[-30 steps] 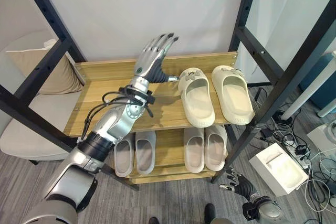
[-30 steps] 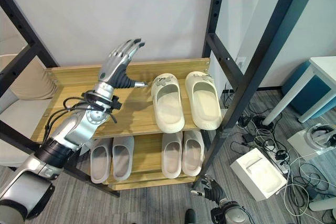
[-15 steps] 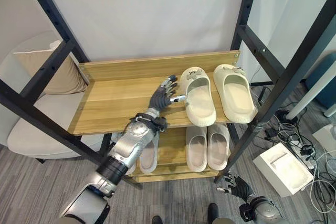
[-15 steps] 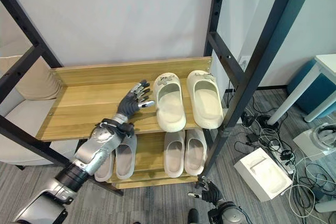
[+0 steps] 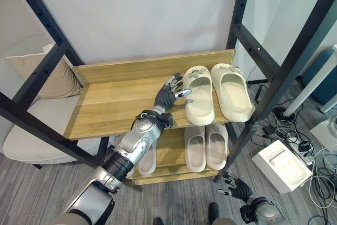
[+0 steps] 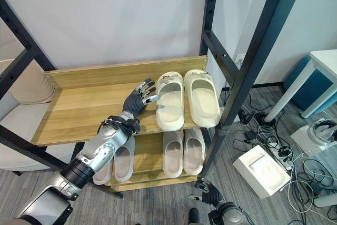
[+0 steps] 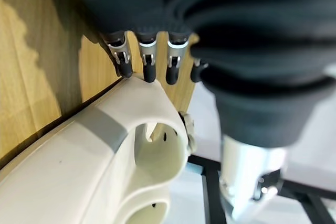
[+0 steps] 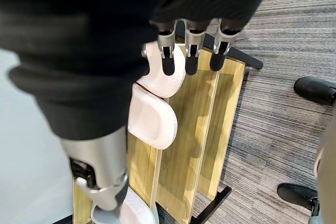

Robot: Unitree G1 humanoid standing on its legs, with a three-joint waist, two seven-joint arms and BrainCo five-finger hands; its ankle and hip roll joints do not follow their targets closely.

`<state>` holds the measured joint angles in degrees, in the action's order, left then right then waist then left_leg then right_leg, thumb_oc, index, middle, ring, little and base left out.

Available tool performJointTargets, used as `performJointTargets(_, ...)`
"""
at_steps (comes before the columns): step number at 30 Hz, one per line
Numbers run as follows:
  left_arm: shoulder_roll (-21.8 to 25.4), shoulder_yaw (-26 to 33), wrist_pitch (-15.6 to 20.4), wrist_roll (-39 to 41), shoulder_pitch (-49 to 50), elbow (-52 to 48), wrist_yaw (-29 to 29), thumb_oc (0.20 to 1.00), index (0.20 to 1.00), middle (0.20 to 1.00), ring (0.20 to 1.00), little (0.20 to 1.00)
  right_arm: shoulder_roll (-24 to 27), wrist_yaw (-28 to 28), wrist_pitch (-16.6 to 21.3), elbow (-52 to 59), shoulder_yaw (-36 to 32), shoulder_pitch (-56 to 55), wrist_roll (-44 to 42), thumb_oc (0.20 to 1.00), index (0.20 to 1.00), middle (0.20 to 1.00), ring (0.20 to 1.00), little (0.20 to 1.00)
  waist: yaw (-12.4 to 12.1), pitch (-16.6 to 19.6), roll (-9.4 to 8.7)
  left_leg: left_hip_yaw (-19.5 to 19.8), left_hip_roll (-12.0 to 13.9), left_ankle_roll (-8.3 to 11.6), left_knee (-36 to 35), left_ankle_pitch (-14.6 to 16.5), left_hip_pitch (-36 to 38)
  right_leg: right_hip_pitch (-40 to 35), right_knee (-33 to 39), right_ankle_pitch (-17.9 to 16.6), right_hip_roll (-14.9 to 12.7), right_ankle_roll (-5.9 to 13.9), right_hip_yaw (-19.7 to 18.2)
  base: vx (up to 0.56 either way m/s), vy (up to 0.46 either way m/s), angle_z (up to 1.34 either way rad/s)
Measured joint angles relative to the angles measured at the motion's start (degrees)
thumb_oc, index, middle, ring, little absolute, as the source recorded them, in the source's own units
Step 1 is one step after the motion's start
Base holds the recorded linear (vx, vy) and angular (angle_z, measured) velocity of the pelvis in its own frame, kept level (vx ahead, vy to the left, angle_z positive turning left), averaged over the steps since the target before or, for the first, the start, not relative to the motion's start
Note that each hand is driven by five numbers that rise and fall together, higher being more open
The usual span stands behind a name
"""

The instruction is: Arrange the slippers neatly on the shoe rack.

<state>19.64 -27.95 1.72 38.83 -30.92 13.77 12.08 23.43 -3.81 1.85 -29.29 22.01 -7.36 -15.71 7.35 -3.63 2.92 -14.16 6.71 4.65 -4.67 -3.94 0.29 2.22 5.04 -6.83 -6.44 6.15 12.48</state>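
- Your left hand (image 5: 167,94) is reaching onto the top shelf (image 5: 116,101) of the shoe rack (image 6: 231,85).
- Its fingers (image 7: 148,66) are staying straight and spread, holding nothing. The tips are touching the side of the cream slipper (image 5: 198,95) on the left of the pair.
- That slipper is lying just beside its partner slipper (image 5: 230,91), both pointing toward the back wall (image 5: 142,9).
- Two more grey pairs (image 5: 206,147) are sitting on the lower shelf (image 6: 150,164).
- Your right hand (image 5: 233,186) is hanging low by the floor (image 6: 158,204), with its fingers loose and holding nothing.
- Be careful. If you are pushing too hard, the cream slipper may be turning crooked or bumping its partner toward the shelf edge.
- The slipper may also be sliding forward off the front and falling.
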Motion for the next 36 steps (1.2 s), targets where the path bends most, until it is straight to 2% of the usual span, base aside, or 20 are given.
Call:
performJointTargets(2,-2.53,4.33,0.22,-5.34,-0.04,-0.08,3.34,1.0,1.0,1.0,1.0,1.0,-0.05,0.07,0.16,0.0,-0.03,0.31,0.0,1.0,1.0,1.0,1.0,1.0,0.12,-0.01,-0.02,0.14,0.08,0.0,0.0,0.0,-0.05,0.03,0.01,-0.04,0.03,-0.06,0.04,-0.02,-0.005,0.0)
performJointTargets(4,-2.58,6.66,0.33,-10.18,0.29,-1.77,5.59,1.0,1.0,1.0,1.0,1.0,-0.05,0.59,0.44,0.02,-0.05,0.45,0.0,1.0,1.0,1.0,1.0,1.0,0.1,-0.02,-0.02,0.25,0.17,0.0,0.0,-0.01,-0.07,0.03,0.01,-0.04,0.03,-0.06,0.03,0.0,0.0,0.0)
performJointTargets(5,-2.31,11.05,0.65,-13.7,3.31,-8.51,6.58,1.0,1.0,1.0,1.0,1.0,-0.02,1.02,0.79,0.51,-0.28,0.31,-0.02,1.0,1.0,1.0,1.0,1.0,0.27,-0.12,-0.01,0.33,0.22,0.03,-0.01,-0.04,-0.09,0.04,0.01,-0.04,0.06,-0.07,0.18,0.0,0.0,0.0)
performJointTargets(6,-1.84,13.28,3.15,-16.3,4.83,-13.76,7.56,1.0,1.0,1.0,1.0,1.0,0.1,1.49,1.41,0.42,-0.5,-0.41,-0.03,1.0,1.0,1.0,1.0,1.0,0.32,-0.23,-0.2,0.55,0.25,0.08,0.0,-0.1,-0.03,-0.15,0.01,-0.02,0.11,-0.08,0.2,0.01,-0.005,0.09)
performJointTargets(7,-0.53,15.05,4.76,-17.35,6.15,-18.37,7.06,1.0,1.0,1.0,1.0,1.0,0.09,1.58,1.57,0.54,-0.41,-0.37,-0.03,1.0,1.0,1.0,1.0,1.0,-0.7,-0.24,-0.24,0.79,0.15,0.04,0.0,-0.1,0.05,-0.38,0.01,-0.01,0.01,-0.07,0.33,0.01,-0.004,0.09)
performJointTargets(9,1.8,16.46,6.26,-17.46,8.34,-24.18,5.31,1.0,1.0,1.0,1.0,1.0,-0.18,1.37,1.94,0.45,-0.43,-0.27,-0.07,1.0,1.0,1.0,1.0,1.0,-0.79,-0.35,-0.43,0.9,0.16,0.05,-0.01,-0.1,0.07,-0.5,0.02,0.01,0.0,-0.06,0.46,0.01,0.002,0.07)
performJointTargets(11,3.97,16.93,8.84,-17.27,10.34,-30.32,1.13,1.0,1.0,1.0,1.0,1.0,-0.15,0.87,1.94,0.39,-0.7,-0.8,-0.08,1.0,1.0,1.0,1.0,1.0,-1.94,-0.44,-0.54,1.19,0.16,0.05,-0.01,-0.1,0.44,-1.26,0.02,0.03,-0.06,-0.04,1.16,0.01,-0.002,0.12)
performJointTargets(12,5.44,16.88,8.92,-17.36,11.13,-32.03,-0.38,1.0,1.0,1.0,1.0,1.0,-0.14,0.58,1.94,0.37,-0.75,-0.85,-0.09,1.0,1.0,1.0,1.0,1.0,-2.16,-0.45,-0.53,1.25,0.17,0.04,-0.01,-0.09,0.74,-1.61,0.02,0.07,-0.07,-0.06,1.29,-0.01,-0.002,0.16)
performJointTargets(13,12.31,16.64,9.22,-16.01,14.11,-38.83,-5.67,1.0,1.0,1.0,1.0,1.0,-0.63,-0.09,2.15,0.37,-2.29,-1.22,-0.1,1.0,1.0,1.0,1.0,1.0,-2.46,-0.42,-0.58,1.68,0.21,0.05,-0.02,-0.02,1.1,-2.25,0.03,0.47,-0.04,0.15,1.69,0.0,0.002,0.14)
performJointTargets(14,14.18,15.95,10.41,-14.51,14.74,-41.54,-8.74,1.0,1.0,1.0,1.0,1.0,-0.76,-0.09,2.5,0.2,-3.0,-1.71,-0.15,1.0,1.0,1.0,1.0,1.0,-3.08,-0.41,-0.57,1.9,0.13,0.0,-0.02,0.04,0.89,-2.21,0.03,0.57,-0.05,0.15,1.83,-0.01,0.004,0.17)
performJointTargets(16,15.61,11.67,10.85,-8.02,14.7,-43.15,-14.72,1.0,1.0,1.0,1.0,1.0,-0.79,-0.7,2.73,-1.03,-2.47,-1.49,-0.17,1.0,1.0,1.0,1.0,1.0,-4.07,-0.33,-0.67,2.6,-0.02,-0.02,-0.01,0.02,0.88,-2.49,0.02,0.58,-0.07,0.15,2.33,0.0,0.011,0.13)
performJointTargets(19,24.96,0.85,8.41,-0.44,13.71,-44.66,-23.99,1.0,1.0,1.0,1.0,1.0,-1.17,-1.87,3.21,-2.98,-2.24,-0.35,-0.17,1.0,1.0,1.0,1.0,1.0,-4.51,-0.12,-0.78,2.76,0.03,0.19,-0.38,0.27,0.68,-2.57,0.0,0.58,-0.08,0.13,2.35,0.0,0.002,0.01)
performJointTargets(23,27.39,-6.49,5.15,1.31,13.13,-41.39,-30.63,1.0,1.0,1.0,1.0,1.0,-0.71,-2.55,3.34,-4.16,-1.6,0.08,-0.18,1.0,1.0,1.0,1.0,1.0,-4.5,0.04,-0.65,3.61,0.17,0.15,-0.38,0.33,0.62,-2.84,-0.01,0.65,-0.03,-0.01,3.11,-0.02,0.009,0.09)
performJointTargets(26,27.62,-8.06,5.06,2.98,13.44,-37.8,-32.78,1.0,1.0,1.0,1.0,1.0,-0.4,-2.91,4.11,-4.18,-0.03,0.01,-0.24,1.0,1.0,1.0,1.0,1.0,-4.53,0.2,-0.47,3.95,0.2,0.22,-0.38,0.25,0.28,-2.86,-0.05,0.7,0.02,-0.11,3.42,-0.01,0.015,0.06)
performJointTargets(27,27.53,-10.45,3.85,3.2,15.31,-34.78,-33.89,1.0,1.0,1.0,1.0,1.0,-0.5,-3.05,4.46,-4.19,0.03,-0.01,-0.41,1.0,1.0,1.0,1.0,1.0,-4.31,0.36,-0.27,3.95,0.14,0.62,-0.36,-0.03,0.58,-2.87,-0.28,0.71,-0.04,-0.11,3.41,0.0,0.0,0.0)
performJointTargets(30,27.86,-11.31,2.79,2.04,16.48,-28.78,-35.22,1.0,1.0,1.0,1.0,1.0,-0.41,-3.14,4.53,-4.21,-0.07,0.0,-1.34,1.0,1.0,1.0,1.0,1.0,-4.25,0.45,-0.53,3.91,0.12,0.41,-0.36,-0.37,0.65,-2.89,-0.29,0.71,0.01,-0.13,3.35,0.0,0.0,0.0)
performJointTargets(31,27.05,-11.56,3.95,0.19,18.75,-24.46,-35.51,1.0,1.0,1.0,1.0,1.0,-0.37,-3.19,4.58,-4.21,-0.08,0.01,-1.42,1.0,1.0,1.0,1.0,1.0,-4.1,0.63,-0.37,3.85,0.07,0.39,-0.36,-0.35,0.74,-2.92,-0.29,0.73,0.04,-0.11,3.27,0.0,0.025,-0.05)
performJointTargets(33,23.9,-11.72,2.66,-4.69,24.06,-10.87,-34.73,1.0,1.0,1.0,1.0,1.0,-0.4,-3.28,4.58,-4.2,-0.08,-0.09,-2.02,1.0,1.0,1.0,1.0,1.0,-2.85,1.16,-0.17,3.61,0.13,0.37,-0.35,-0.32,0.85,-2.85,-0.28,0.8,0.01,-0.18,3.07,-0.01,0.015,-0.09)
performJointTargets(34,21.49,-9.72,2.23,-7.87,30.17,-2.79,-34.35,1.0,1.0,1.0,1.0,1.0,-0.25,-3.26,4.45,-4.22,-0.19,-0.49,-2.53,1.0,1.0,1.0,1.0,1.0,-2.73,1.16,-0.43,3.22,0.24,0.39,-0.36,-0.31,0.8,-2.6,-0.29,0.85,0.06,-0.17,2.98,-0.01,0.016,-0.17)
performJointTargets(36,12.82,-3.22,1.88,-12.47,35.45,10.21,-30.71,1.0,1.0,1.0,1.0,1.0,-0.21,-3.07,4.28,-4.29,-0.62,-1.18,-3.31,1.0,1.0,1.0,1.0,1.0,-2.93,1.54,-0.59,2.71,0.21,0.35,-0.26,-0.25,0.9,-2.44,-0.27,0.85,0.0,-0.2,2.39,0.0,0.011,-0.1)
